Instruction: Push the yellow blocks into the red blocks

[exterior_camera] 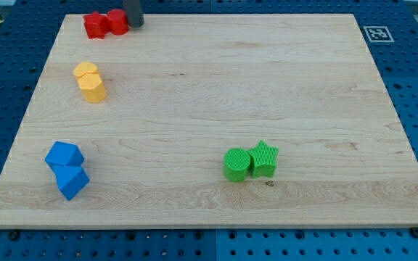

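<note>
Two red blocks sit touching at the board's top left: a star-like one (95, 25) and a round one (117, 21). Two yellow blocks sit touching below them on the left: a heart-like one (85, 72) and a hexagonal one (93, 88). My tip (135, 23) is at the view's top edge, right against the right side of the round red block. It is well above and to the right of the yellow blocks.
Two blue blocks (65, 169) sit touching at the bottom left. A green cylinder (236, 164) and a green star (264, 159) sit touching at the lower middle. A fiducial tag (375, 33) marks the wooden board's top right corner.
</note>
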